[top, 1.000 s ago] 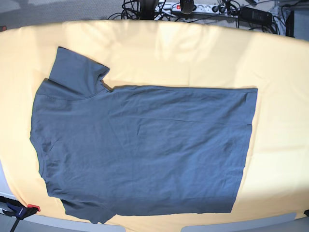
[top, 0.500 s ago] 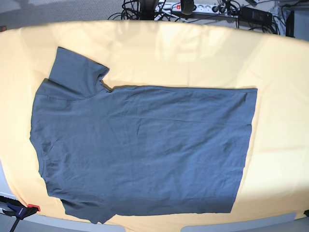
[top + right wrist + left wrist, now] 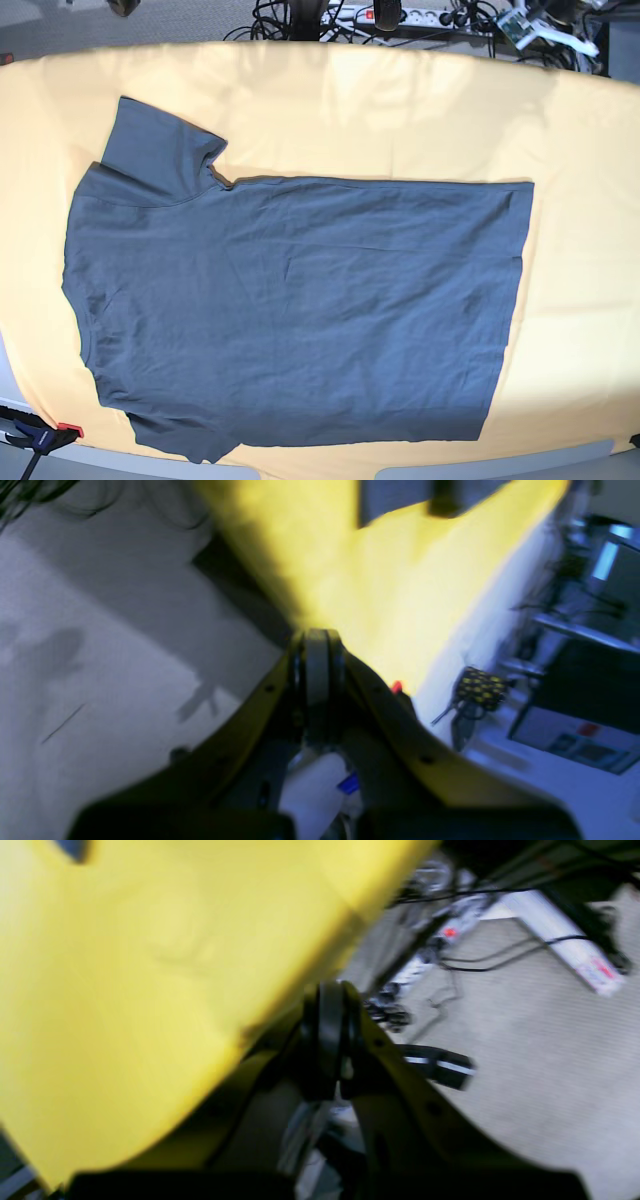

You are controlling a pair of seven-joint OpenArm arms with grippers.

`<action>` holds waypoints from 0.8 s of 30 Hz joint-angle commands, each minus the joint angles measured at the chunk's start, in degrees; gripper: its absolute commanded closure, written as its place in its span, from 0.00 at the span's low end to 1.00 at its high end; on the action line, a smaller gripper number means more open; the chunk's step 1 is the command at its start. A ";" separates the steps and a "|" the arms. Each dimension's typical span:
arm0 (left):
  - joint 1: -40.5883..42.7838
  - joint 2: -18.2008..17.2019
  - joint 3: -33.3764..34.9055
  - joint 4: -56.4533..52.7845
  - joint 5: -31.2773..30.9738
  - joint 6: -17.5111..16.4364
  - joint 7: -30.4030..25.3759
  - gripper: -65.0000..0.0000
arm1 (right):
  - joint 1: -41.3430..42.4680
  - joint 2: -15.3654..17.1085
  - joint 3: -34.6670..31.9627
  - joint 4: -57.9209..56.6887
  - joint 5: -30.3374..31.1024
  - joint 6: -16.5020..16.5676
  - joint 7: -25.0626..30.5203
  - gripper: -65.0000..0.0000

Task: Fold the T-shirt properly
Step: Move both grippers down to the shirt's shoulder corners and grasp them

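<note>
In the base view a red-tipped clamp (image 3: 45,436) sits at the lower left edge of the table, which is covered by a pale orange-yellow cloth (image 3: 400,110). On that cloth the plain dark slate-grey, short-sleeved cotton T-shirt (image 3: 300,310) lies spread flat, filling most of the middle. Its long axis runs left to right: the shoulders and one short sleeve point to the left, that sleeve angled toward the far left corner, and the straight bottom hem faces right. The fabric is smooth with only faint creases, slightly rumpled along the near left edge. At the far edge, beyond the cloth, a tangle of black cables and a white power strip (image 3: 420,15) lie on the floor. Both wrist views are blurred. The left gripper (image 3: 327,1040) hangs beside the cloth's edge, above the floor, its jaws pressed together on nothing. The right gripper (image 3: 316,665) is likewise closed and empty, off the table.
</note>
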 commanded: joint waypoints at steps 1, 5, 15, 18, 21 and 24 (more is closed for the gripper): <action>0.74 -0.26 -1.29 0.79 -0.09 0.20 -0.90 1.00 | 0.28 0.90 0.76 0.77 -0.90 -0.87 0.59 1.00; -2.03 -0.50 -3.74 0.79 -1.95 0.17 -3.48 1.00 | 5.05 1.16 4.85 0.77 1.01 -0.24 4.81 1.00; -20.26 -10.67 -3.69 -3.67 -4.63 -3.43 -13.92 1.00 | 21.44 1.16 12.13 0.77 27.17 13.14 16.17 1.00; -25.66 -15.02 -3.67 -10.56 -4.63 -8.90 -17.94 1.00 | 23.19 1.09 12.13 0.77 30.95 13.81 17.05 1.00; -30.62 -19.78 -2.95 -19.65 -4.59 -16.24 -26.01 1.00 | 23.32 1.14 12.13 0.77 31.04 13.73 17.44 1.00; -36.48 -24.06 0.57 -29.05 -4.52 -21.03 -36.13 0.99 | 23.28 1.11 12.13 0.77 31.08 13.73 17.59 1.00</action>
